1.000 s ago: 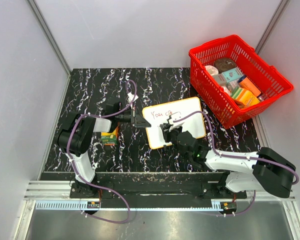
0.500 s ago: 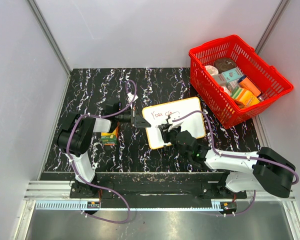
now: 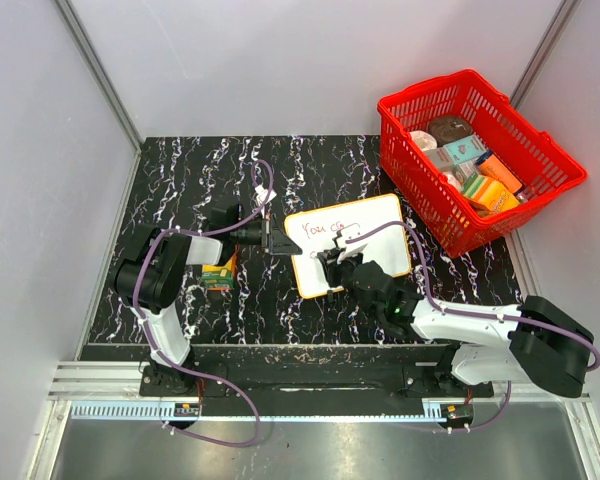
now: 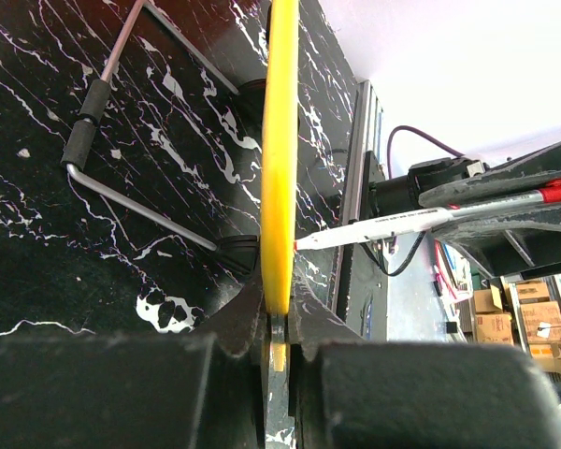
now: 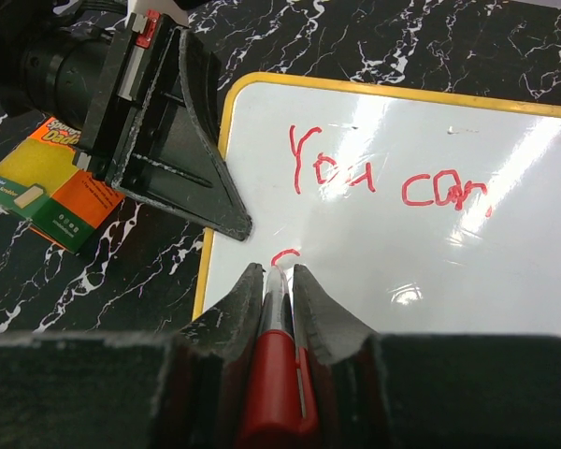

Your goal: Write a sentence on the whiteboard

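The whiteboard [image 3: 375, 225] stands propped up mid-table, white with a thin yellow rim [image 5: 374, 91]. The sentence [image 5: 393, 178] reads "You can" in red, with a short red stroke [image 5: 285, 253] starting a second line. My left gripper [image 3: 278, 241] is shut on the board's left rim, seen edge-on as a yellow strip [image 4: 280, 140] in the left wrist view. My right gripper [image 5: 272, 273] is shut on a red marker [image 5: 276, 374], its tip on the board at the new stroke. The marker also shows in the left wrist view [image 4: 421, 217].
A red basket [image 3: 480, 155] full of packaged goods stands at the back right. A green and orange packet [image 3: 218, 277] lies left of the board, also in the right wrist view [image 5: 47, 192]. The left arm's cable loops over the table.
The right gripper has shifted slightly with the marker tip on the board, below the first line. The left gripper has not moved.
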Robot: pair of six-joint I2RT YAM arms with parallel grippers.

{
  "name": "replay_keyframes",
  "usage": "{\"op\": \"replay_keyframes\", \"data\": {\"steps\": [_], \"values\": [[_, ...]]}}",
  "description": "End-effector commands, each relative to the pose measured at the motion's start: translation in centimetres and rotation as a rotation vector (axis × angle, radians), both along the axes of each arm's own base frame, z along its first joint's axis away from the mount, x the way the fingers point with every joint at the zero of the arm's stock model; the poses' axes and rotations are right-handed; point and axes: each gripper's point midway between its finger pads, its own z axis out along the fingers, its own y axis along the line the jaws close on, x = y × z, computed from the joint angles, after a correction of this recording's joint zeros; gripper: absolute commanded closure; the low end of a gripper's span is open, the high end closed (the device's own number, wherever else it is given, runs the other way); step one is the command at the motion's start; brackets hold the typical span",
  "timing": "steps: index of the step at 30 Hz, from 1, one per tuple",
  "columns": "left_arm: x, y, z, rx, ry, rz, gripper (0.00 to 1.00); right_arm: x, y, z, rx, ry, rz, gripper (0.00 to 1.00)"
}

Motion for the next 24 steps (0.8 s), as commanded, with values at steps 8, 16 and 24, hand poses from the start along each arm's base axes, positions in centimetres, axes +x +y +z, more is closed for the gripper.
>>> {"op": "replay_keyframes", "data": {"steps": [8, 16, 24], "values": [[-0.5, -0.1, 2.6, -0.046, -0.100, -0.045, 1.00, 1.4, -0.7, 2.3, 0.023, -0.034, -0.103, 1.00], [-0.4, -0.1, 2.6, -0.046, -0.100, -0.045, 1.00, 1.4, -0.4, 2.7, 0.026, -0.042, -0.097, 1.00], [-0.4, -0.1, 2.5, -0.046, -0.097, -0.045, 1.00, 0.9, -0.4, 1.8, 0.017, -0.017, -0.073, 1.00]]}}
